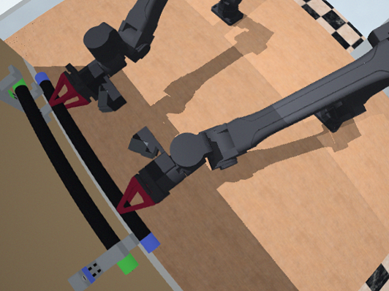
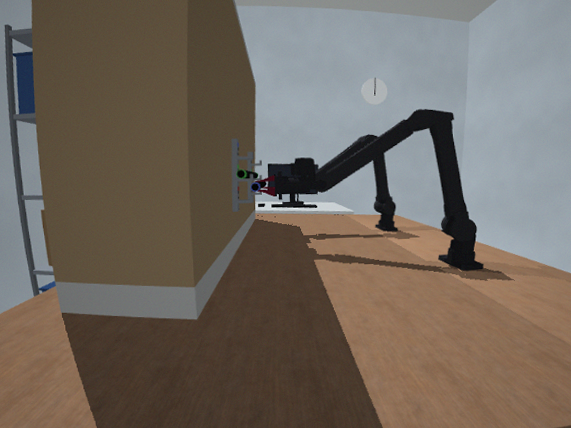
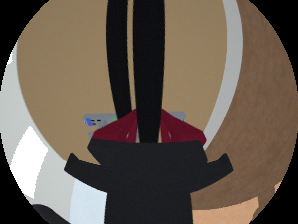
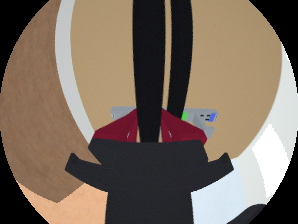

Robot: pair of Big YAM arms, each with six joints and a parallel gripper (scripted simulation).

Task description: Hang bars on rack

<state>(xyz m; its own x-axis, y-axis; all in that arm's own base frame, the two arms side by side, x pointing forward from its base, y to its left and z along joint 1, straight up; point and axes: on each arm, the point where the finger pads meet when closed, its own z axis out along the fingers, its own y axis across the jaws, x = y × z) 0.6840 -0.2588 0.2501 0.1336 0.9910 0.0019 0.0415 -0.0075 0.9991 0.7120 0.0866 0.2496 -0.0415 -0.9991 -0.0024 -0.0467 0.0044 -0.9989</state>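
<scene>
A black bar with blue ends (image 1: pixel 91 154) (image 2: pixel 256 186) (image 3: pixel 149 55) (image 4: pixel 149 55) is held in front of the rack (image 1: pixel 104 262) (image 2: pixel 236 203). My left gripper (image 1: pixel 121 209) (image 3: pixel 148 112) is shut on it near the closer end; my right gripper (image 1: pixel 54 105) (image 4: pixel 149 112) is shut on it near the far end. The green-ended bar (image 1: pixel 65 173) (image 3: pixel 117 55) (image 4: pixel 182 55) lies on the middle pair of rack arms, nearer the wall. The held bar is lower than it. Blue labels (image 1: pixel 88 275) (image 3: pixel 90 121) (image 4: pixel 212 117) mark the top pair. Contact between held bar and rack arms is unclear.
The tan wall (image 1: pixel 17 191) (image 2: pixel 217 116) stands behind the rack, with a pale skirting (image 2: pixel 213 287) at its foot. The wooden table (image 1: pixel 279 216) lies below. The top rack arms jut out above both bars in the exterior view.
</scene>
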